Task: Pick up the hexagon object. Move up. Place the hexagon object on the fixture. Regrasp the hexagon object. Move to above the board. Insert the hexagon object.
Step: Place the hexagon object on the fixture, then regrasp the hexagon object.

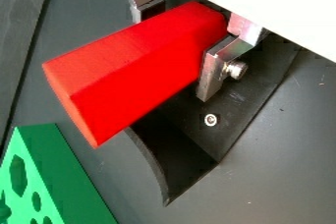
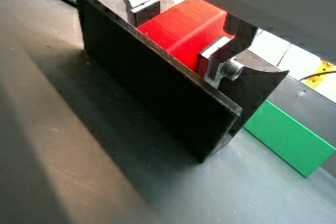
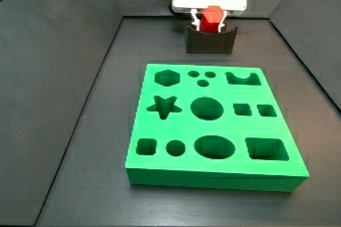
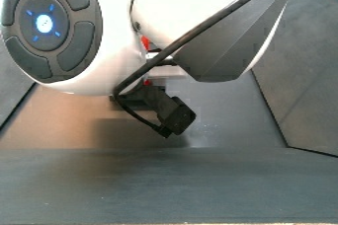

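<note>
Pincer [image 1: 184, 33]: clamped on the red hexagon object [image 1: 132, 66], silver fingers [image 1: 221, 59] on its sides | Hexagon object: over the dark fixture [image 2: 157, 85], contact unclear | Green board [image 3: 210, 126]: on the worktop, apart from the fixture

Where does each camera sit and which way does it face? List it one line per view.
Wrist view: on the wrist, close over the gripper, whose fingers clamp the red hexagon object above the fixture; a board corner shows.
Wrist view: behind the fixture's dark wall, facing the gripper, hexagon object and board.
Side view: high, facing down the board toward the fixture and gripper.
Side view: high, mostly blocked by the white arm; the gripper itself is hidden.
Shared: both wrist views show the clamped hexagon object.
</note>
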Tool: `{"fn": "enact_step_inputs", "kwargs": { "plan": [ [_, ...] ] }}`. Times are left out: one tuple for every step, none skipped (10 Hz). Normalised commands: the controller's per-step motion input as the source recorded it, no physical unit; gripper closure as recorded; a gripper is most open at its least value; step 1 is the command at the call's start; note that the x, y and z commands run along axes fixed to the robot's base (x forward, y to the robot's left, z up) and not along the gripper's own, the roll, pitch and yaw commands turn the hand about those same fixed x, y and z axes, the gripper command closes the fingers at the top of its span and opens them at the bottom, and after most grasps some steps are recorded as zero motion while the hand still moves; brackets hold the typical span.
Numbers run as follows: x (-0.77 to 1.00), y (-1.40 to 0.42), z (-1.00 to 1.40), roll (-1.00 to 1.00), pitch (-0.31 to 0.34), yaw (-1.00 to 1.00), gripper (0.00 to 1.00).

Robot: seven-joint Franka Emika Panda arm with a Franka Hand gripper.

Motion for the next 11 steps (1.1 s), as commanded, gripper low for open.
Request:
{"fn": "enact_step_inputs", "kwargs": {
  "plan": [
    [0.0, 0.0, 0.0, 0.0, 0.0, 0.0, 0.0],
    [0.0, 0.0, 1.0, 0.01, 0.028, 0.01, 0.0],
    [-0.01, 0.0, 1.0, 0.02, 0.035, 0.01, 0.0],
    [-0.02, 0.0, 1.0, 0.03, 0.04, 0.01, 0.0],
    [-0.03, -0.01, 1.0, 0.06, 0.046, 0.01, 0.0],
    [-0.04, -0.01, 1.0, 0.07, 0.051, 0.0, 0.0],
    [-0.04, -0.01, 0.92, 0.06, 0.055, 0.0, 0.0],
    [-0.04, 0.0, 0.74, 0.06, 0.057, -0.01, 0.0],
    [-0.03, 0.0, 0.5, 0.06, 0.058, -0.02, 0.0],
    [-0.03, 0.0, 0.32, 0.06, 0.054, -0.02, 0.0],
    [-0.08, -0.97, 1.0, 1.0, 0.046, 0.01, 0.0]
  ]
}}
